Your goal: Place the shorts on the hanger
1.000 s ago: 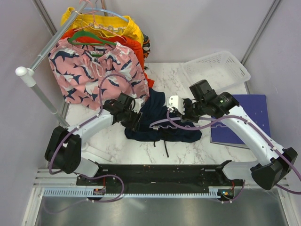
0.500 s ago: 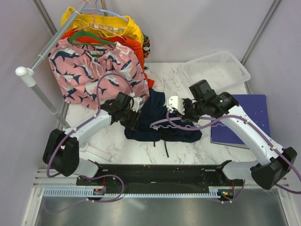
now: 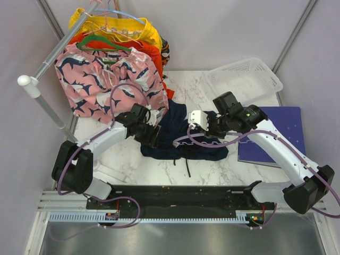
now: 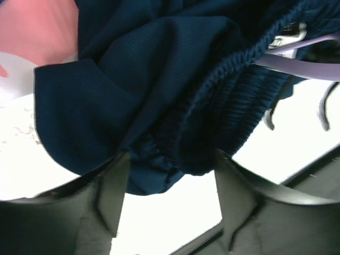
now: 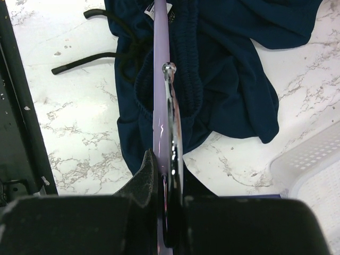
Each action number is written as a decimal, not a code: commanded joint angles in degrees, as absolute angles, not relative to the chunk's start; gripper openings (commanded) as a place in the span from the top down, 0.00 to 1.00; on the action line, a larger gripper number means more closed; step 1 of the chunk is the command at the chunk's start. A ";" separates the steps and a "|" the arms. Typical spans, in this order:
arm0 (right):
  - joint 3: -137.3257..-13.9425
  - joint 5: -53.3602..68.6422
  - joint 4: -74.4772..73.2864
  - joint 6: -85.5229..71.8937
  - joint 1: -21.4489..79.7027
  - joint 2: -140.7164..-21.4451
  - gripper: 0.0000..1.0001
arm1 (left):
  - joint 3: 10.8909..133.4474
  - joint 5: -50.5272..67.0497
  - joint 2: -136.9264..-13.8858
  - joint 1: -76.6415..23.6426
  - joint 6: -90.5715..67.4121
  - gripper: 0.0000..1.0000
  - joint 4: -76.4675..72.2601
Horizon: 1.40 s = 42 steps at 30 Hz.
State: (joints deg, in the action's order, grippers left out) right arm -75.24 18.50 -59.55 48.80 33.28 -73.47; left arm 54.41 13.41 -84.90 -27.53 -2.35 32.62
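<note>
Right fingers [image 5: 144, 178] pinched shut on hanger [image 5: 160, 74], its end poked into shorts [image 3: 183, 139] heaped on counter [image 3: 196, 87]. Left fingers [image 4: 112, 199] apart, straddling waistband [image 4: 212, 106], unclamped. Risk: loose waistband slips off the hanger's end.

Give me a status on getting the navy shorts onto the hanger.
Done: the right gripper is shut on the hanger, which appears to reach into the waistband of the shorts. In hand: the left gripper stands open around a bunched waistband edge. Left: the shorts lie on the table, not yet hung from the hanger.
</note>
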 commanded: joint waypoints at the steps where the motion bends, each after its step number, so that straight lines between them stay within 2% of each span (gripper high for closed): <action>1: -74.53 16.52 -58.18 50.10 33.40 -72.69 1.00 | 52.74 26.16 -83.41 -22.51 -3.16 0.25 30.94; 4: -74.88 16.79 -58.01 49.84 33.40 -72.69 1.00 | 51.07 33.65 -82.45 -21.62 -4.65 0.22 28.13; 6: -75.06 17.05 -58.18 49.75 33.40 -72.60 1.00 | 50.71 32.36 -82.18 -21.53 -5.97 0.24 26.81; 13: -76.64 19.33 -58.36 49.04 33.40 -72.68 1.00 | 51.85 22.87 -77.35 -24.95 -4.66 0.43 26.89; 18: -77.87 21.70 -57.92 49.13 33.40 -73.30 1.00 | 53.87 17.93 -80.59 -27.33 -5.10 0.58 29.88; 20: -78.66 22.59 -57.57 49.39 33.40 -74.00 1.00 | 54.23 16.79 -81.99 -27.51 -5.01 0.60 30.50; 24: -80.15 23.55 -57.66 50.27 33.40 -76.19 1.00 | 55.63 15.21 -83.58 -27.77 -4.22 0.54 31.55; 28: -81.38 24.96 -57.74 50.98 33.49 -77.60 1.00 | 56.16 13.45 -84.37 -28.04 -4.13 0.55 31.64; 30: -82.00 25.57 -57.57 51.06 33.83 -78.39 1.00 | 56.60 14.15 -84.55 -28.12 -3.96 0.63 31.90; 31: -82.18 25.58 -57.48 51.06 34.01 -78.66 1.00 | 56.60 14.67 -84.29 -28.12 -3.78 0.69 31.90; 32: -82.44 25.58 -57.48 51.15 34.19 -78.92 1.00 | 56.69 15.37 -84.03 -28.21 -3.52 0.83 31.90; 35: -82.79 25.67 -56.34 51.59 35.33 -79.71 1.00 | 57.39 16.00 -81.75 -29.08 -2.47 0.98 33.13; 42: -85.16 28.12 -55.02 53.96 38.40 -82.96 1.00 | 59.50 14.77 -77.26 -31.46 -0.18 0.98 37.09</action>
State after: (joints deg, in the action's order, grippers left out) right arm -81.71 24.82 -57.69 51.40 36.93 -81.80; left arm 55.81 15.00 -80.88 -30.15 -2.87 34.92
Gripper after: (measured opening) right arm 0.074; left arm 0.026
